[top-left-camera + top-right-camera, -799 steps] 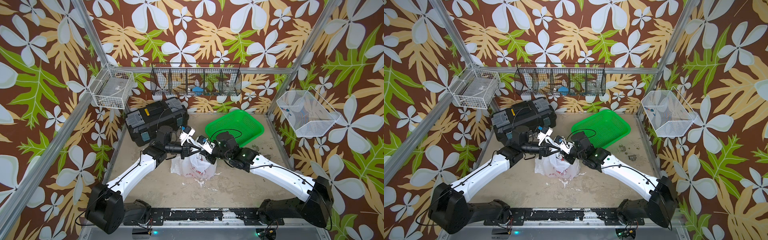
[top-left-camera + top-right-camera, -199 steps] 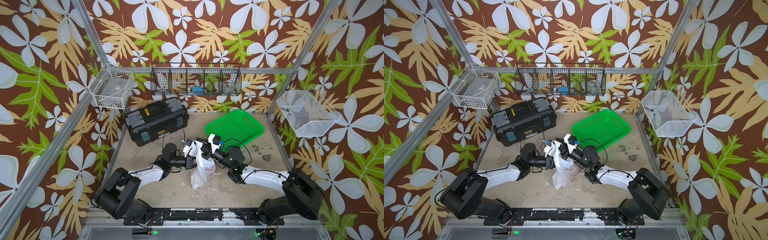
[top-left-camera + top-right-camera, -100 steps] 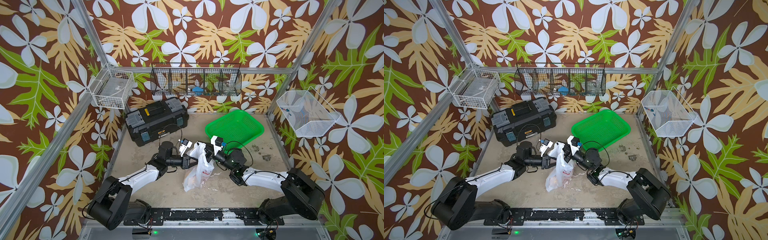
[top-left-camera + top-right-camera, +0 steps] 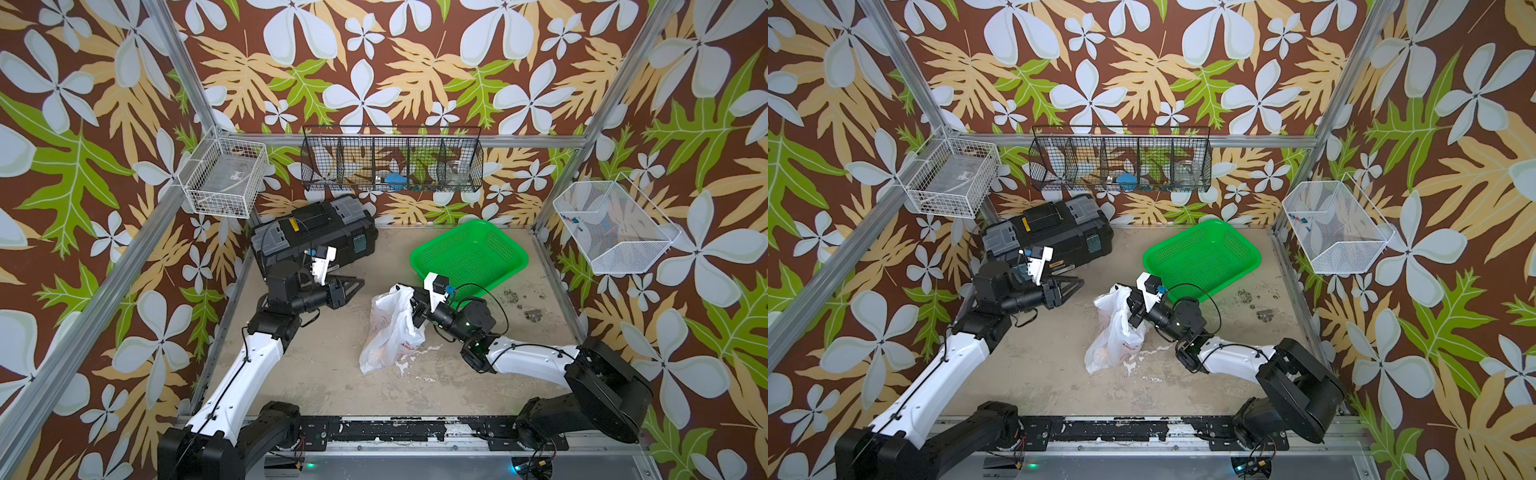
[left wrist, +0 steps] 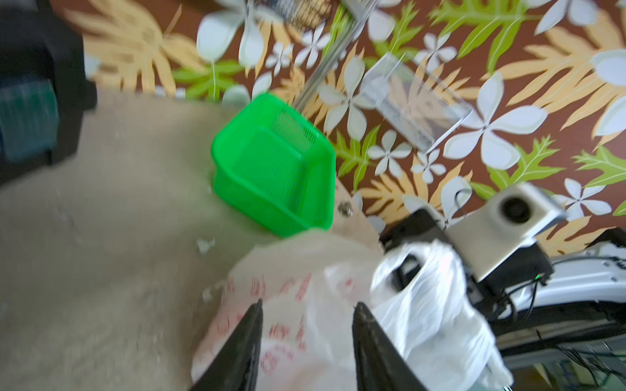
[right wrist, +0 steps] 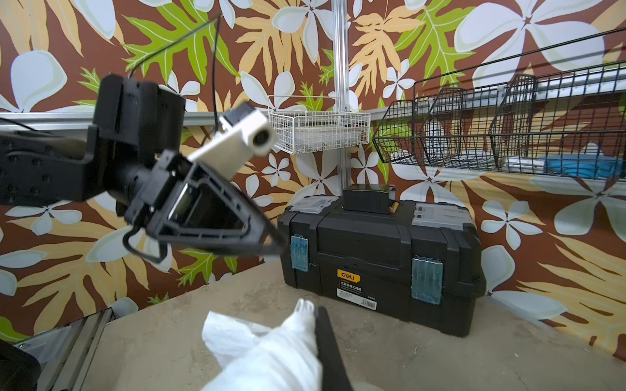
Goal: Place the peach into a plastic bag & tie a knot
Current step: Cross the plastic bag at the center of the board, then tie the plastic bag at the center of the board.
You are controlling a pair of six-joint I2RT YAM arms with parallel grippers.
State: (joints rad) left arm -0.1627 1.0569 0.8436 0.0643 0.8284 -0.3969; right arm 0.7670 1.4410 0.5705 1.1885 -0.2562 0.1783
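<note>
- Pinches the gathered top of the plastic bag in the right gripper, jaws closed hard on the thin white film, nothing else between them.
- Lets the bag's body sag onto the table, lower end resting near mid-table, upper end lifted at the right arm's tip.
- Places the bag between the two arms and near the front corner of the green basket in both top views.
- Holds the left gripper open and empty, jaws partly spread with only air between them, well apart from the bag and just in front of the black toolbox.
- Looks, through the left wrist camera, past two dark fingers at the bag: red printed characters on translucent plastic, a loop handle standing up beside the right arm's camera block, all somewhat blurred.
- Shows, through the right wrist camera, the bag's crumpled plastic pressed along one black finger, with the left gripper hanging above the table ahead and the toolbox behind it.
- Gives no clear sight of a knot, tied or untied impossible to tell.
- Gives no clear sight of the peach through the crinkled plastic either.
- Has small white scraps scattered on the table just beside the bag's lower end.
</note>
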